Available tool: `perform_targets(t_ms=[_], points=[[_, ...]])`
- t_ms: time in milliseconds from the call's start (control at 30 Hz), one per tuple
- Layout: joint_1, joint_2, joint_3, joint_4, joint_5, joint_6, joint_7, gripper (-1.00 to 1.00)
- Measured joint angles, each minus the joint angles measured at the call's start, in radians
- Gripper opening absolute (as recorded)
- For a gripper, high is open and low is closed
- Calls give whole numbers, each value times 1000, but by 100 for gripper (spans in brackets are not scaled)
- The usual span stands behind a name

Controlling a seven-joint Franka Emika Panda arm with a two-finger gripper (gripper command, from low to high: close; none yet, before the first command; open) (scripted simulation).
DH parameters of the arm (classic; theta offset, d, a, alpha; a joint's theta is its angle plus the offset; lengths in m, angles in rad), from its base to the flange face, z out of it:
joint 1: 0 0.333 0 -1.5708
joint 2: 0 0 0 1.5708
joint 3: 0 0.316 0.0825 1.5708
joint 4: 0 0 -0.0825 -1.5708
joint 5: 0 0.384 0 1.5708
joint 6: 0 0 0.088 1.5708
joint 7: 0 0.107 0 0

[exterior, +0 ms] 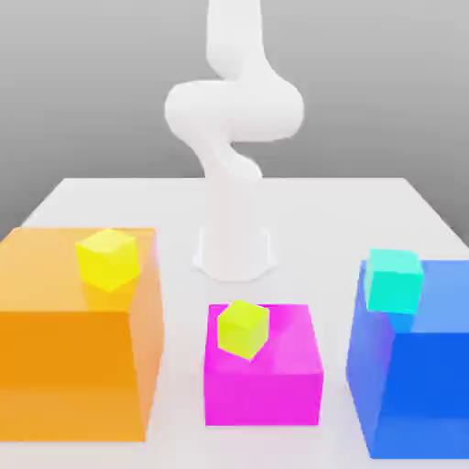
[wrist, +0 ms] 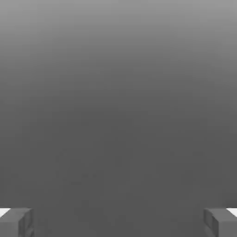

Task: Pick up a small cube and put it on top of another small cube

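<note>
white table (exterior: 385, 206) — orange (exterior: 55, 366), magenta (exterior: 266, 389), blue blocks (exterior: 430, 376)

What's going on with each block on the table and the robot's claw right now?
Gripper: open, holding nothing.
Turquoise small cube: resting on the blue block.
Yellow small cube: resting on the orange block.
Yellow-green small cube: resting on the magenta block.

We see a sim scene, no real room: flat white bench (exterior: 366, 211), blank grey backdrop, smooth white robot arm (exterior: 234, 137), plain glossy blocks w/ untextured colours, e.g. orange block (exterior: 73, 348).
</note>
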State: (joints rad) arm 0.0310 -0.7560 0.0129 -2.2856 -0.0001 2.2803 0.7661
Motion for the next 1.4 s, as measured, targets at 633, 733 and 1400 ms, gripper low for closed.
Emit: perform_targets(t_ms=[633,733,1400], points=[[456,531,82,-126,68,193,-758,0],[504,615,120,-147,51,226,-860,0],[690,1109,126,-277,-210,628,-1177,-100]])
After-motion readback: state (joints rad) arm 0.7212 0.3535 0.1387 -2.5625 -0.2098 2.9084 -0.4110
